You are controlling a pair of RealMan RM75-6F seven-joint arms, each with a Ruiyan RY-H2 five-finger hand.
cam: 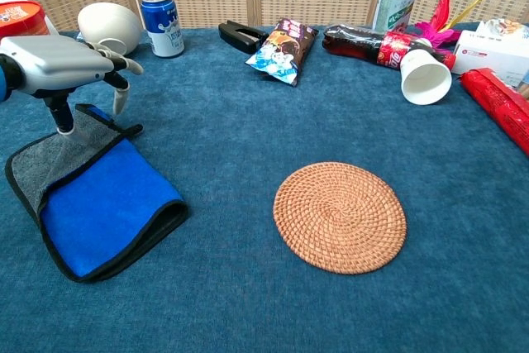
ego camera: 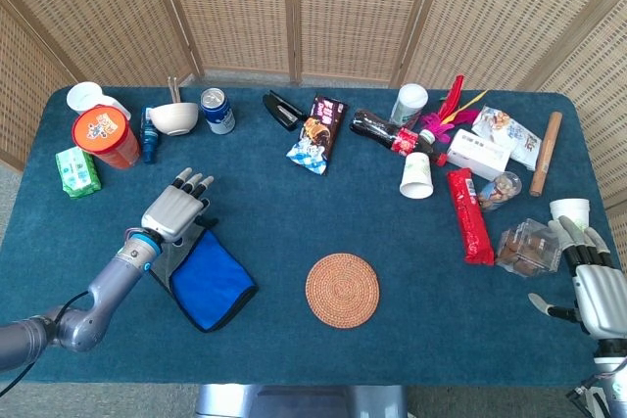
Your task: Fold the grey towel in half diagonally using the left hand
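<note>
**Left hand poised over the folded towel, right hand idle at the table edge**

Containers: 1 white bowl (ego camera: pixel 174 117) lies tipped on its side at the far left with 2 sticks rising from it in the head view; 1 blue can (ego camera: pixel 217 111) stands just beside it, upright, top closed; 1 orange tub (ego camera: pixel 105 136) stands nearer the left edge, lidded; 1 white paper cup (cam: pixel 426 76) lies on its side, its mouth showing nothing inside; 1 tall capped white cup (ego camera: pixel 409 103) stands upright behind a dark bottle (cam: pixel 359 41) lying flat; 1 clear box (ego camera: pixel 529 247) near the right edge holds brown pieces, too small to identify.

Other items: 1 round woven mat (cam: pixel 340 217) near the table (ego camera: pixel 294 203) centre; 1 snack packet (cam: pixel 282 50); 1 long red packet (ego camera: pixel 470 214).

Task object: 1 grey towel (cam: pixel 95 196) lies front-left, folded so that its blue face covers most of the grey.

Hands: the left hand (cam: pixel 62 64) is held palm down above the towel's far grey corner, fingers apart and slightly curled, gripping nothing, thumb pointing down toward the cloth; contact cannot be determined; the right hand (ego camera: pixel 593 281) hovers at the right table edge, fingers spread, empty.
</note>
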